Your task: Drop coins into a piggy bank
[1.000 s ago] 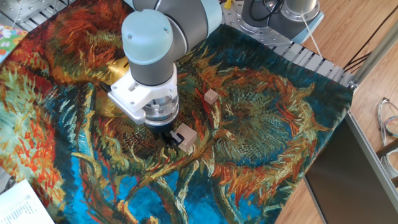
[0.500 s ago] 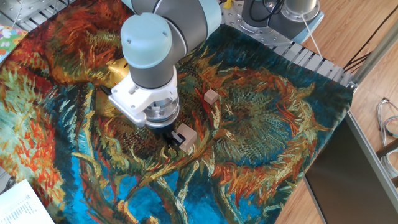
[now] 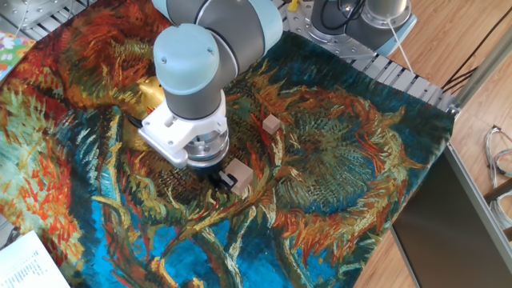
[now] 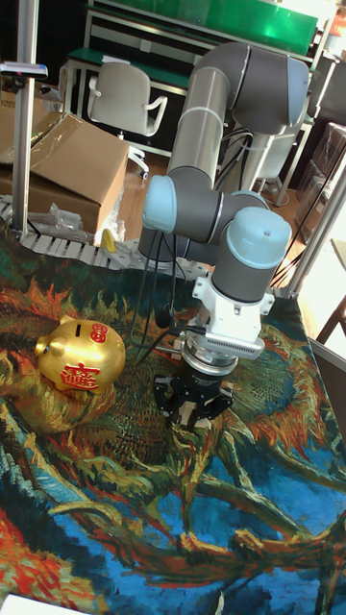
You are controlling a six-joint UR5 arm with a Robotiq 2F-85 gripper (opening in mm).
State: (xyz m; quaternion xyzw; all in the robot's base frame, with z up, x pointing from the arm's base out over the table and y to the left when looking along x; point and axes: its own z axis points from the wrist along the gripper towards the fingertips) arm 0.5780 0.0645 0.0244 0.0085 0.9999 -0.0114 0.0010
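Note:
The gold piggy bank (image 4: 79,357) with red markings stands on the painted cloth, to the left of the arm in the tall view. In the fixed view only a gold sliver of the piggy bank (image 3: 150,86) shows behind the wrist. My gripper (image 4: 195,411) points straight down, close to the cloth. In the fixed view my gripper (image 3: 223,178) has its dark fingers right against a pale wooden cube (image 3: 240,174). The wrist hides the jaw gap. No coins are in view.
A second small wooden cube (image 3: 271,123) lies on the cloth to the upper right of the gripper. The cloth's edge (image 3: 416,240) drops to a dark panel at right. A cardboard box (image 4: 67,173) and a chair stand behind the table.
The wrist has moved slightly down. The cube by the fingers has stayed in place.

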